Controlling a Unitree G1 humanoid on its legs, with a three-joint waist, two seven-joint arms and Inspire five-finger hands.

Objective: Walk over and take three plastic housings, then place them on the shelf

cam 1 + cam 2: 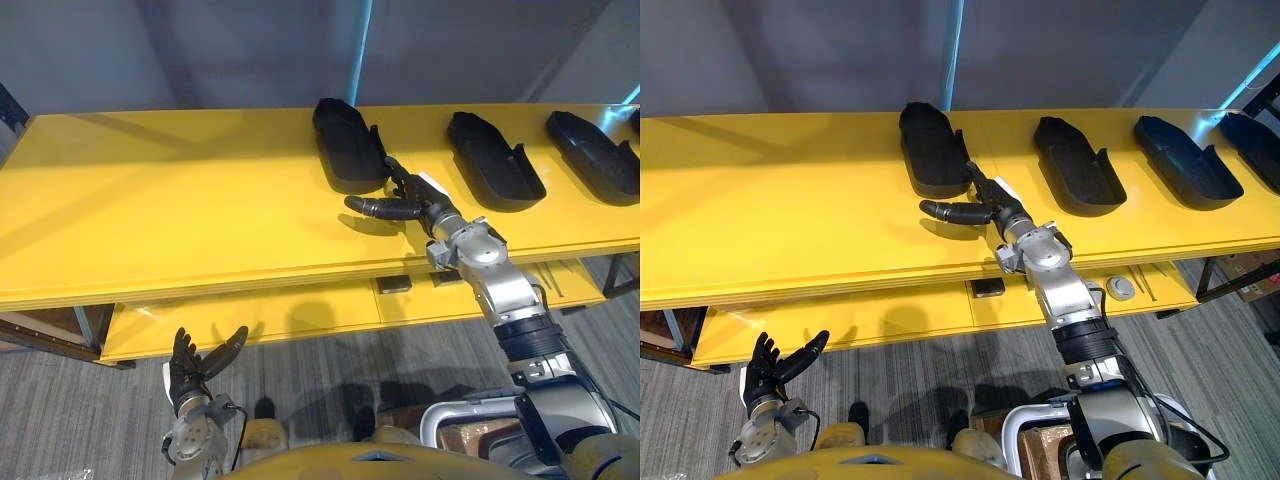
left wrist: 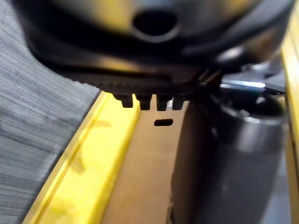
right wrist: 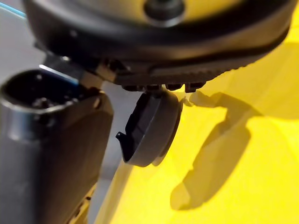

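You have four black plastic housings in a row on the yellow table; the right eye view takes in the fourth housing, far right. Your right hand, fingers straight and empty, sits just beside the leftmost housing, whose end shows in the right wrist view. Your left hand hangs low, spread, holding nothing.

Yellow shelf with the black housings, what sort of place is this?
Probably a workshop or factory storeroom: a long two-tier yellow shelf, identical black plastic housings laid in a row, grey carpet floor.
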